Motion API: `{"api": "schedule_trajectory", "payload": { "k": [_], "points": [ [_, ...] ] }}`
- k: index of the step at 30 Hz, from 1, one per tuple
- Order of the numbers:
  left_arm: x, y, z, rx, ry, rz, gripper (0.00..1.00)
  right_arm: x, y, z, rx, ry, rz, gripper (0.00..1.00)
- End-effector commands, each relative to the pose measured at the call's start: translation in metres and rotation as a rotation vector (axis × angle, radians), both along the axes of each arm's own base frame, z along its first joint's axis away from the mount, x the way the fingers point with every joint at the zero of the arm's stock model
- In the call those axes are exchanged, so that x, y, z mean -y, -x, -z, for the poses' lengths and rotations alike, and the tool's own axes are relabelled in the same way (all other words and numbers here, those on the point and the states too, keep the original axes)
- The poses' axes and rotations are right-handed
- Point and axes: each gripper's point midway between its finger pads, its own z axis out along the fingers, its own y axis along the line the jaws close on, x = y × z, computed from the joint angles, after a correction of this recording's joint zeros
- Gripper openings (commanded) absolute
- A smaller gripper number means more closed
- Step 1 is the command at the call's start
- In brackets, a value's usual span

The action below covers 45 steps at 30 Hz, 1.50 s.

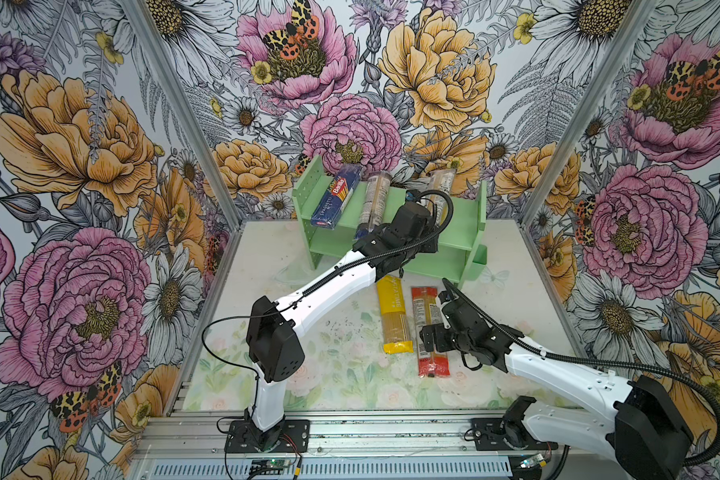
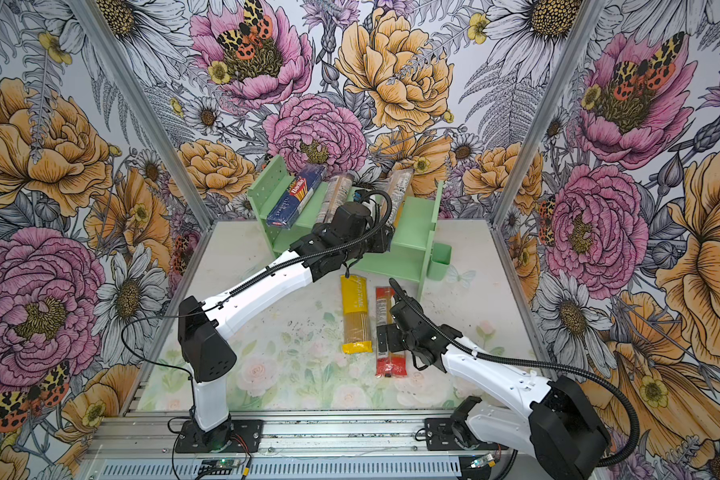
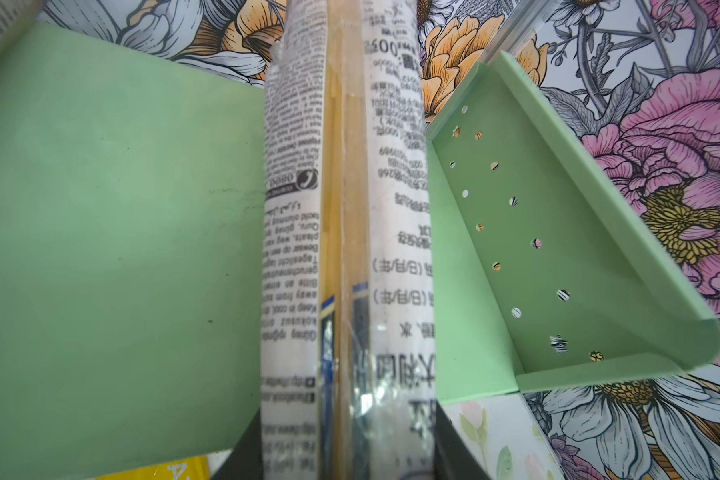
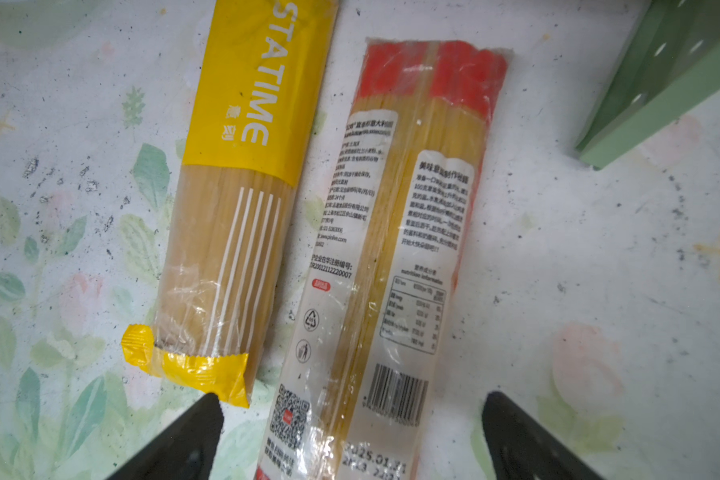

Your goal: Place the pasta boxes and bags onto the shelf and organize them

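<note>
The mint-green shelf (image 1: 462, 220) stands at the back of the table. On its top tier a dark blue Barilla box (image 1: 335, 199) and a clear navy-ended bag (image 1: 374, 203) lean against the wall. A second clear bag (image 3: 346, 208) rests further right on that tier, and my left gripper (image 3: 348, 449) is shut on its near end. In both top views the wrist hides that grip. A yellow bag (image 4: 233, 208) and a red-ended clear bag (image 4: 400, 249) lie side by side on the table before the shelf. My right gripper (image 4: 352, 419) hovers open over the red-ended bag's near part, its fingers either side.
The shelf's peg-holed side panel (image 3: 537, 270) rises just right of the held bag. A small green bin (image 2: 439, 259) hangs on the shelf's right side. The lower tier (image 1: 437, 264) lies behind the left forearm. Flowered walls close in the back and both sides.
</note>
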Motion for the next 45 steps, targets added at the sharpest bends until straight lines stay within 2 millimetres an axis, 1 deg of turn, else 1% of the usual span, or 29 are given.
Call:
{"api": "schedule_trajectory", "payload": {
  "k": [1, 14, 27, 36, 42, 45],
  "points": [
    [-0.005, -0.008, -0.066, 0.157, 0.108, -0.041, 0.03, 0.003, -0.001, -0.002, 0.006, -0.006, 0.015, 0.99],
    [-0.009, -0.012, -0.058, 0.150, 0.086, -0.062, 0.19, 0.002, -0.001, -0.003, 0.006, -0.006, 0.013, 0.99],
    [-0.006, -0.014, -0.052, 0.138, 0.082, -0.057, 0.26, 0.001, -0.002, -0.003, 0.000, -0.002, 0.007, 1.00],
    [-0.008, -0.017, -0.049, 0.134, 0.078, -0.066, 0.29, 0.001, -0.003, -0.003, 0.000, 0.005, 0.007, 1.00],
    [-0.008, -0.019, -0.043, 0.125, 0.072, -0.071, 0.34, 0.001, -0.004, -0.001, -0.005, 0.011, 0.006, 1.00],
    [-0.006, -0.020, -0.040, 0.121, 0.070, -0.068, 0.35, 0.001, -0.003, 0.000, -0.008, 0.013, 0.005, 0.99]
  ]
}}
